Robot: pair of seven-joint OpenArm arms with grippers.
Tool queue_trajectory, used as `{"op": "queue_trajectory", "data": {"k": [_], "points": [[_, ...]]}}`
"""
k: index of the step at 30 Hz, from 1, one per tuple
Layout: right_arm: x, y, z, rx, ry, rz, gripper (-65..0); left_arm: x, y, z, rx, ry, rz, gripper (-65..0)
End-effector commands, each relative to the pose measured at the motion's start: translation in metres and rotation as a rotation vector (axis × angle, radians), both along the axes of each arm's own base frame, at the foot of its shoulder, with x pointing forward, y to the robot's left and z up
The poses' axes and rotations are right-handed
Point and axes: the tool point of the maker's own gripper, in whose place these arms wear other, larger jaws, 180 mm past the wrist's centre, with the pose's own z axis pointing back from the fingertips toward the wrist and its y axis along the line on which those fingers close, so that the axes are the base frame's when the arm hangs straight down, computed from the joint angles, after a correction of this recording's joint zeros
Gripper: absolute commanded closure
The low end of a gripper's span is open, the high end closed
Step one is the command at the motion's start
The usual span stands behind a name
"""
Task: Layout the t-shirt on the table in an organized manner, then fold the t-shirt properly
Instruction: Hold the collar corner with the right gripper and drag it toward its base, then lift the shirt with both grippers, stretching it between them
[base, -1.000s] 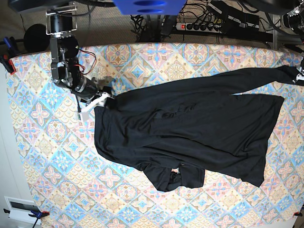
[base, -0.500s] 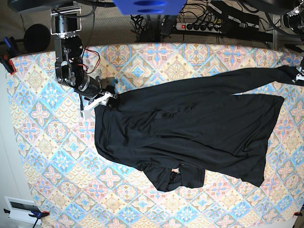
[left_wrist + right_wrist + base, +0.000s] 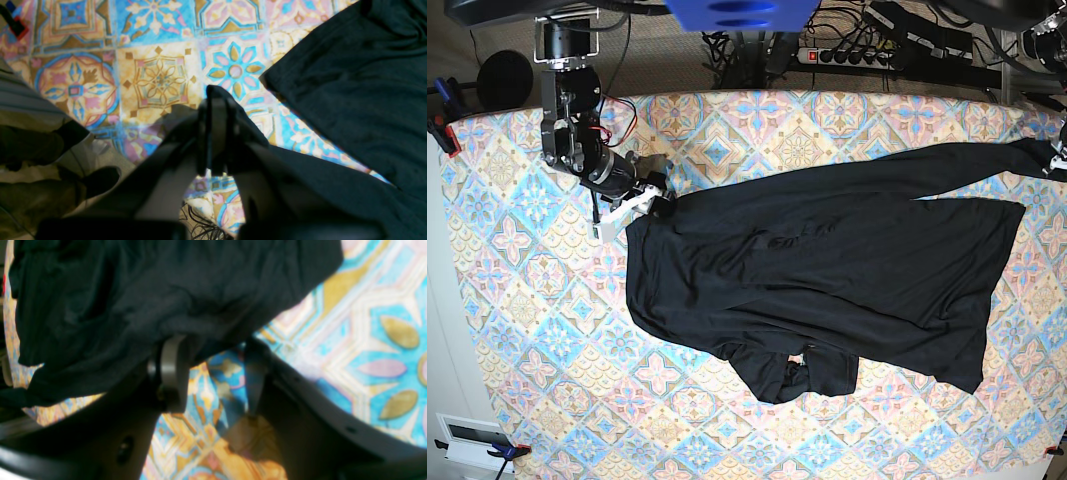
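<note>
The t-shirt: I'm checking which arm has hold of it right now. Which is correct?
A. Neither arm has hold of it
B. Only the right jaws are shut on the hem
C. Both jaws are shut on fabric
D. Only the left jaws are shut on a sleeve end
A: in the left wrist view the left gripper is shut but empty above the t-shirt sleeve, while the right gripper stands open over the table.

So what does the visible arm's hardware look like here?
In the base view the right arm is black and silver metal segments with red wiring along it, ending in a white end effector. The wrist views show dark, curved fingers.
</note>
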Motion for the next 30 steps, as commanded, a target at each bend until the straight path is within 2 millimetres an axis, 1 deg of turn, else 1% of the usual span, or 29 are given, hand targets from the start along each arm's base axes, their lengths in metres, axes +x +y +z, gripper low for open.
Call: {"op": "queue_trajectory", "data": {"k": [1,10,14,15,17,20,24,27,28,30], "points": [[0.010,-0.001,0.012,0.008,-0.047,-0.002,-26.2,0.007,0.008,0.017,0.044,-0.033,-0.009,0.0],[0.005,-0.002,0.005,0.006,-0.029,-0.008,-26.2,0.007,0.008,0.017,0.044,-0.033,-0.009,0.0],[-0.003,-0.004,-0.014,0.009,0.032,-0.021,-26.2,0.007,0.008,0.017,0.044,-0.033,-0.009,0.0],[-0.005,-0.002,-0.019,0.017,0.046,-0.024,-26.2,0.007,0.008,0.017,0.043,-0.034,-0.009,0.0],[-0.007,0.008,-0.022,0.042,0.057,-0.029,-26.2,0.007,0.008,0.017,0.043,-0.034,-0.009,0.0],[-0.007,0.018,-0.022,0.068,0.061,-0.033,-26.2,0.007,0.008,0.017,0.043,-0.034,-0.009,0.0],[-0.007,0.024,-0.022,0.084,0.060,-0.034,-26.0,0.007,0.008,0.017,0.043,-0.034,-0.009,0.0],[-0.006,0.023,-0.022,0.083,0.059,-0.037,-25.9,0.008,0.007,0.018,0.045,-0.036,-0.012,0.0],[-0.006,0.023,-0.022,0.083,0.059,-0.037,-25.4,0.008,0.007,0.018,0.045,-0.036,-0.012,0.0],[-0.006,0.023,-0.022,0.083,0.059,-0.037,-21.4,0.008,0.007,0.018,0.045,-0.036,-0.012,0.0]]}}
